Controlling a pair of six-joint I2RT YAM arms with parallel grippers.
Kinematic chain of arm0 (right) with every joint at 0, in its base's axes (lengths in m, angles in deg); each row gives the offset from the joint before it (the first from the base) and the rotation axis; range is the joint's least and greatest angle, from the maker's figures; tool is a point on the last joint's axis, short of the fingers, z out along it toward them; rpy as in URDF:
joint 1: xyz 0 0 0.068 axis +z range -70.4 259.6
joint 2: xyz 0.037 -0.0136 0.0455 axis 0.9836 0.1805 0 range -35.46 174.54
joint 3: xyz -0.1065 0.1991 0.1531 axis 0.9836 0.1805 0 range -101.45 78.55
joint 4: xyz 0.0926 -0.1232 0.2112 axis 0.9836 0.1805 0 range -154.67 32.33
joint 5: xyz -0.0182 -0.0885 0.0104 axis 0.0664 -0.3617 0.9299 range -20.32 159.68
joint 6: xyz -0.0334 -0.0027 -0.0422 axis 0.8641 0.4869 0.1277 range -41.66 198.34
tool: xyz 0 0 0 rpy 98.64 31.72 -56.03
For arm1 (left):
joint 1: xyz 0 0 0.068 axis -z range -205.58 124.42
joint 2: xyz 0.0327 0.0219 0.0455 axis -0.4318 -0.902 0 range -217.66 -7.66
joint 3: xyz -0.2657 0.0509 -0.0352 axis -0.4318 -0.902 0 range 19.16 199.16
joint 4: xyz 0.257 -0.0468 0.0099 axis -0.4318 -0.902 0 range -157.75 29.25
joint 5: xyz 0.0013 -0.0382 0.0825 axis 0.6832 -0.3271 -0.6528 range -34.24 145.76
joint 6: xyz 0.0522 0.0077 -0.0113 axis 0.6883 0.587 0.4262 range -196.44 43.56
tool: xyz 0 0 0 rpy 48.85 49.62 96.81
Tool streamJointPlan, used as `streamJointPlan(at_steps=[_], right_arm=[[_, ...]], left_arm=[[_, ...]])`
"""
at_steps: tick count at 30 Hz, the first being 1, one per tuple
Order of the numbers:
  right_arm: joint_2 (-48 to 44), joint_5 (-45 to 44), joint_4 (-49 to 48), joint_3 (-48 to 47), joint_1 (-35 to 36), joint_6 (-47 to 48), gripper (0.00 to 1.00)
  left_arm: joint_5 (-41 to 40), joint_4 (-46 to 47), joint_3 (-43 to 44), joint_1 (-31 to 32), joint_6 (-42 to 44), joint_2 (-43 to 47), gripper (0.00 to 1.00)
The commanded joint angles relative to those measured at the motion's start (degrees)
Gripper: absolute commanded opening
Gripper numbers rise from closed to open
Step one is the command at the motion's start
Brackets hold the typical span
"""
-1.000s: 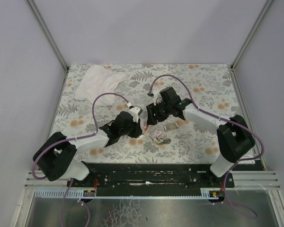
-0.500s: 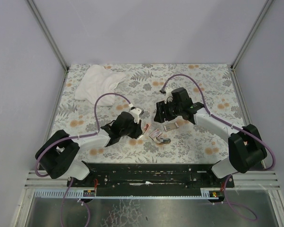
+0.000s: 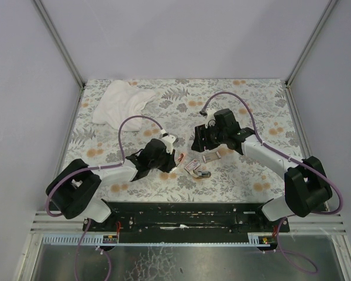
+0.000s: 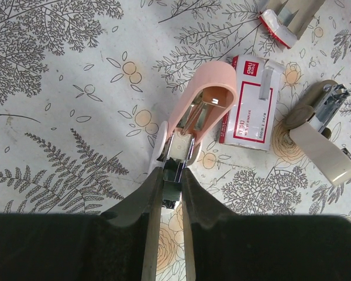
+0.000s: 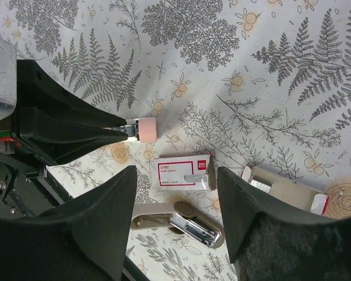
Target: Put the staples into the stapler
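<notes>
The stapler [image 4: 196, 108] is the pink one. In the left wrist view it's lying tilted in the middle of the frame, mouth open, with its rounded end pointing to the upper right. The left gripper [image 4: 172, 175] is clamped on the silver metal bit at its back end, coming in from the bottom edge.

The staples [image 4: 251, 108], the little white box with the red trim, lie flat on the table [image 3: 251, 99] just to the right of the stapler, about touching it. There's a short silver strip [image 4: 270, 71] resting on the box's upper right corner.

Further right is a second, beige stapler [image 4: 316, 132], flipped wide open. There's also some tan piece with a red and white end [image 4: 284, 17] at the top right edge; can't tell what it is.

The right gripper [image 5: 176, 175] hangs above the box with its fingers spread, gripping nothing.

In the overhead view a crumpled white cloth [image 3: 123, 100] sits well away in the upper left.
</notes>
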Motion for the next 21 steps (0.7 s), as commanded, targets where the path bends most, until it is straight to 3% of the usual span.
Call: streamJointPlan(at_steps=[1, 21], right_arm=[[-2.3, 0.1, -2.0, 0.2, -0.6, -0.4, 0.64], [-4.0, 1.1, -2.1, 1.6, -1.3, -0.4, 0.64]], left_arm=[[0.0, 3.0, 0.5, 0.2, 1.5, -1.2, 0.11], [-0.4, 2.9, 0.8, 0.3, 2.7, -3.0, 0.1]])
